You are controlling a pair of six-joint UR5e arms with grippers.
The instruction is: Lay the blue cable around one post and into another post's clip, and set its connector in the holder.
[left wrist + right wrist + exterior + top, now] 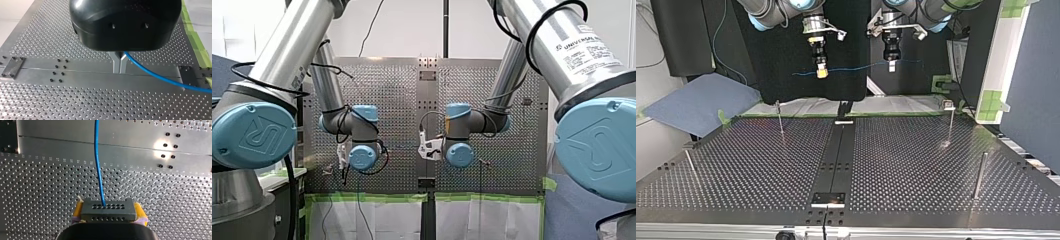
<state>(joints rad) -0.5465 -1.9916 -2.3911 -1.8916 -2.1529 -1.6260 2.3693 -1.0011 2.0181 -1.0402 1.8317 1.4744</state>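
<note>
1. While both arms are hanging well above the perforated worktop, neither tool is touching it.
2. My right tool is gripping the connector, a dark grey block with rows of small holes. Its yellow pads are pressing on the block's two ends, opened only as wide as the block.
3. The blue cable is leaving the middle of the connector's face. In the right wrist view it is running straight ahead of the tool, over the worktop's holes and then across its plain centre strip.
4. My left tool is pinching the cable further along. Its metal fingers are standing closed together, and the cable is coming out beside them and curving away to one side above the worktop.
5. In the top view the cable is stretching almost level between the two tools, in the air against the dark backdrop. A short length is showing past each tool.
6. Four thin posts are standing upright on the worktop, all well apart from the cable: a far one towards the top view's left, a far one towards its right carrying a small fitting at its tip, and two nearer ones by the side edges.
7. I cannot tell from these views which fixture is the holder.
</note>
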